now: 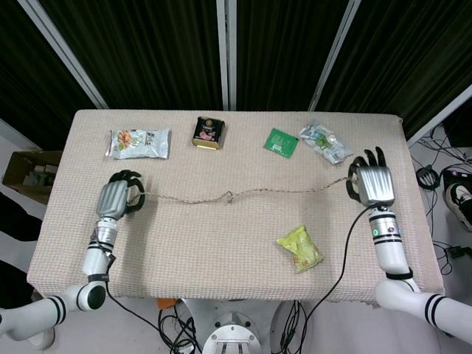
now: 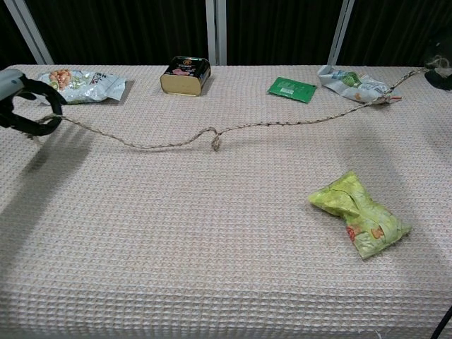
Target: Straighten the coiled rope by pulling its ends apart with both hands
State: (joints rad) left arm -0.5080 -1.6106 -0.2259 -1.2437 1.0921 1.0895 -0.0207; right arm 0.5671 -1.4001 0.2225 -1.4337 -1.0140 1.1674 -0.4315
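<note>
A thin tan rope (image 1: 243,194) (image 2: 275,125) stretches across the table from left to right, lifted off the cloth, with one small knot (image 1: 230,196) (image 2: 216,143) near its middle. My left hand (image 1: 116,200) (image 2: 20,106) grips the rope's left end near the table's left side, fingers curled around it. My right hand (image 1: 371,184) holds the right end near the table's right side; in the chest view only a dark edge of the right hand (image 2: 439,73) shows at the frame border.
A snack bag (image 1: 138,143) lies back left, a dark tin (image 1: 208,133) back centre, a green packet (image 1: 281,142) and a white wrapper (image 1: 324,142) back right behind the rope's line. A yellow-green bag (image 1: 299,248) sits front right. A cardboard box (image 1: 29,171) stands beside the table's left edge.
</note>
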